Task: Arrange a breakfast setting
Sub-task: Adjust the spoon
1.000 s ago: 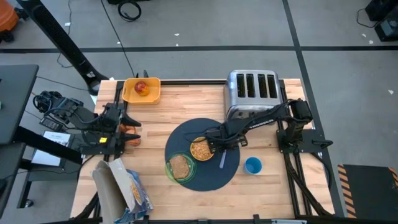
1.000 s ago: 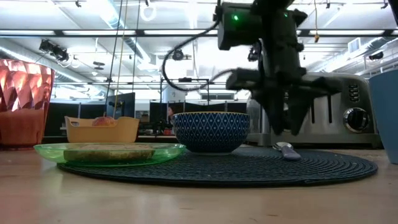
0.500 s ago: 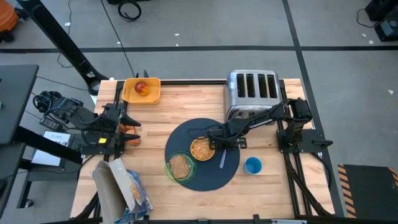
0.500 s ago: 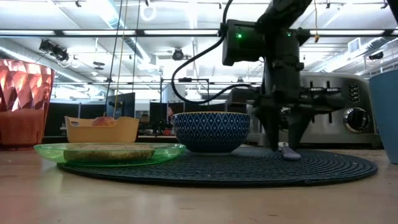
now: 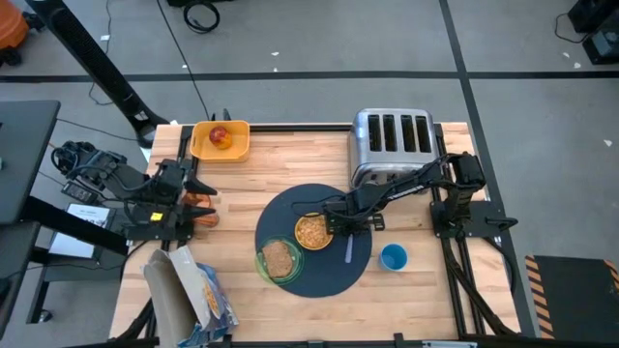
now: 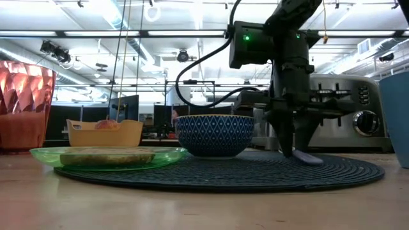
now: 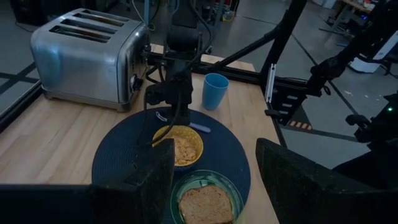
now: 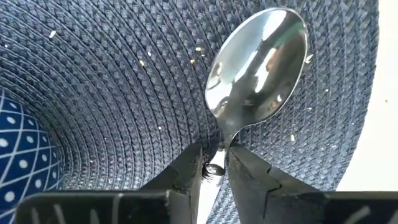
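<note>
Silver spoon [image 8: 258,68] lies on the woven mat [image 5: 290,208] at frame centre, beside the bowl [image 5: 311,232]; right tool [image 8: 214,163] is clamped on its neck. Left tool [image 7: 211,180] waits apart at left.

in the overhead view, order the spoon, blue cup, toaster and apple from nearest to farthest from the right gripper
1. Spoon: on the mat, in the right gripper.
2. Blue cup: off the mat, on the right arm's side.
3. Toaster: at the table's back.
4. Apple: in the tray, far back left corner.
</note>
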Motion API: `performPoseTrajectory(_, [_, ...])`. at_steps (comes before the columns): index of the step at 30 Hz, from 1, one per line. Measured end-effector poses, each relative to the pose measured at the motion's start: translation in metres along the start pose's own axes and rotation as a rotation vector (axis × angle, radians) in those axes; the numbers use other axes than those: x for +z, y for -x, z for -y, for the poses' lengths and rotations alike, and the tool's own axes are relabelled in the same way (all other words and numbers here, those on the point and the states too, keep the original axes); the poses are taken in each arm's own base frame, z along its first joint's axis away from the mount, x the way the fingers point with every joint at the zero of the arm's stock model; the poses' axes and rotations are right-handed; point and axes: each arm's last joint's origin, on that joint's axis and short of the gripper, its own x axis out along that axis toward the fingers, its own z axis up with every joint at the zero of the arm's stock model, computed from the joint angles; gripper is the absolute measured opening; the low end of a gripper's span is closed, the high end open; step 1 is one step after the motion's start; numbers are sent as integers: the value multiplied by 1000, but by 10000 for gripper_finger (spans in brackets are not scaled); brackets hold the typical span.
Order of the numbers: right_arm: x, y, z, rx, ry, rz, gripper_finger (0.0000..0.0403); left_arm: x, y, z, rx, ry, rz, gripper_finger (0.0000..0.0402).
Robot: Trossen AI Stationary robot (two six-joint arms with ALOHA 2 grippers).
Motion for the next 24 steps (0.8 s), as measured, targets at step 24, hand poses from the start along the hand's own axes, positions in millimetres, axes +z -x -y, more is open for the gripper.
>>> performPoseTrajectory(24, [-11,1,-6,48,103,-33,77,0,0,0,0,-2,1,231])
